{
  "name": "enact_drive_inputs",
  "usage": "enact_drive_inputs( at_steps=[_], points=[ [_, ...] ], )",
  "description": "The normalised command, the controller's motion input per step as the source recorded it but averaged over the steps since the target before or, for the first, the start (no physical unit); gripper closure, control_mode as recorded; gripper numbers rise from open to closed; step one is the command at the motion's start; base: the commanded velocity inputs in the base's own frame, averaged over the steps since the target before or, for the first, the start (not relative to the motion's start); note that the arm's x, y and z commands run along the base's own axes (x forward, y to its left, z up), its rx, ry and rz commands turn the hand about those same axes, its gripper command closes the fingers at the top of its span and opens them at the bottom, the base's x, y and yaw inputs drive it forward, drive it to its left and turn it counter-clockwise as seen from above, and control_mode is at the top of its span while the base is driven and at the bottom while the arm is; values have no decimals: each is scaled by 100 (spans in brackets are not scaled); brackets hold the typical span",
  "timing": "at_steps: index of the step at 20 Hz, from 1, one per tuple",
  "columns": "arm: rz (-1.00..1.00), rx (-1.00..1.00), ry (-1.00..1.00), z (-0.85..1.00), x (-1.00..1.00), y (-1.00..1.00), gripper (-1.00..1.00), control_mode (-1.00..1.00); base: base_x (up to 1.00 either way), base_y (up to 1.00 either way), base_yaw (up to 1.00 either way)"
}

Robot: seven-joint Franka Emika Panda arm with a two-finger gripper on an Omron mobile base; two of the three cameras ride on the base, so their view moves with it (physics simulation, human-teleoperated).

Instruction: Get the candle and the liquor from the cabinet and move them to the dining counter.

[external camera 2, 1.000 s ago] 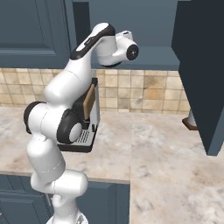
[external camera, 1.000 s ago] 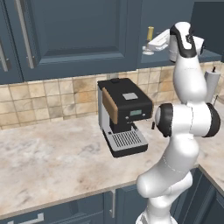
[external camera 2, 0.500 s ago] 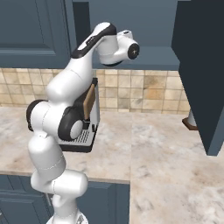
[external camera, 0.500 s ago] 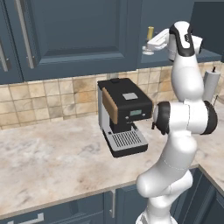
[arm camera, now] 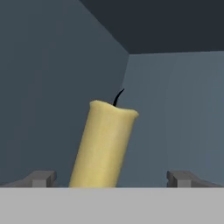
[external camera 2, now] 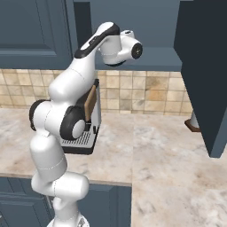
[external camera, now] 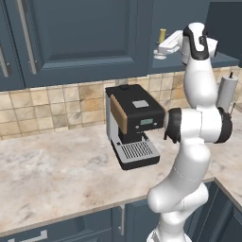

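Presently the candle (arm camera: 105, 144) stands inside the open cabinet (external camera: 94, 42), its yellow stick with a black wick leaning slightly to the right in the hand view. The fingers (arm camera: 41, 178) are spread wide apart, one tip at the lower left and the other at the lower right of that view. The candle rises between them, nearer the left tip than the right, and touches neither. Nothing is held. Its holder is hidden below the edge of the hand view.

From the left base view the gripper (external camera: 163, 48) is raised to the cabinet's lower shelf, with the candle (external camera: 162, 35) showing just above and behind it. The right base view shows the arm reaching up into the cabinet opening (external camera 2: 146, 26). Below, a black coffee machine (external camera: 133, 124) sits on the marbled counter (external camera: 52, 175) against the tiled wall.
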Motion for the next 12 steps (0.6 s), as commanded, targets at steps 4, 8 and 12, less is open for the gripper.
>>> enact_drive_inputs(
  at_steps=[4, 8, 12],
  points=[
    [2, 0, 0, 0, 8, 14, -100, -100, 0, 0, 0],
    [2, 0, 0, 0, 5, 10, -100, -100, 0, 0, 0],
    [1, 0, 0, 0, 1, 9, 100, -100, 0, 0, 0]
  ],
)
